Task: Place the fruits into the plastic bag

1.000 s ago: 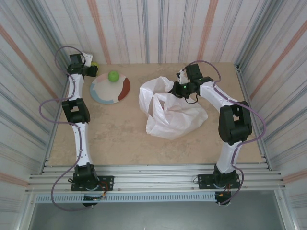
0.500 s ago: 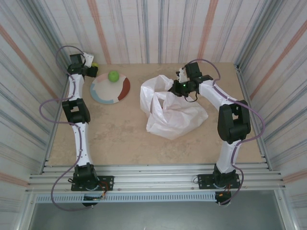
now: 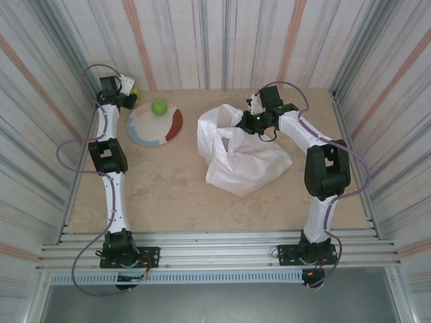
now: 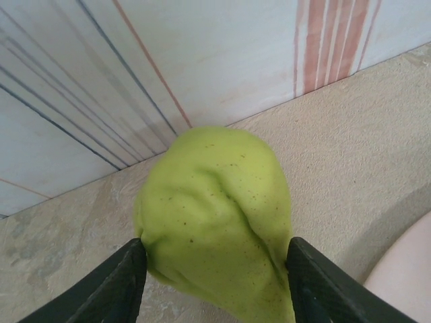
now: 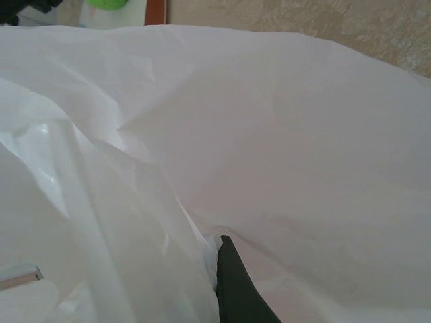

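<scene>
The right gripper (image 3: 252, 121) is closed, and I judge that it pinches the upper rim of the plastic bag (image 3: 242, 158), which lies crumpled right of centre on the counter (image 3: 161, 182). The bag is very light, thin and slippery. It folds under any touch, so its mouth is best held at the rim or a handle. The plate (image 3: 145, 131) sits in the upper left, with a green fruit (image 3: 159, 106) on its upper edge. Further up and left, close to the wall, the left gripper (image 4: 215, 266) has its fingers against both sides of a yellow-green fruit (image 4: 215, 202). This fruit looks smooth, light and a little soft, so a gentle hold across its widest part seems best.
</scene>
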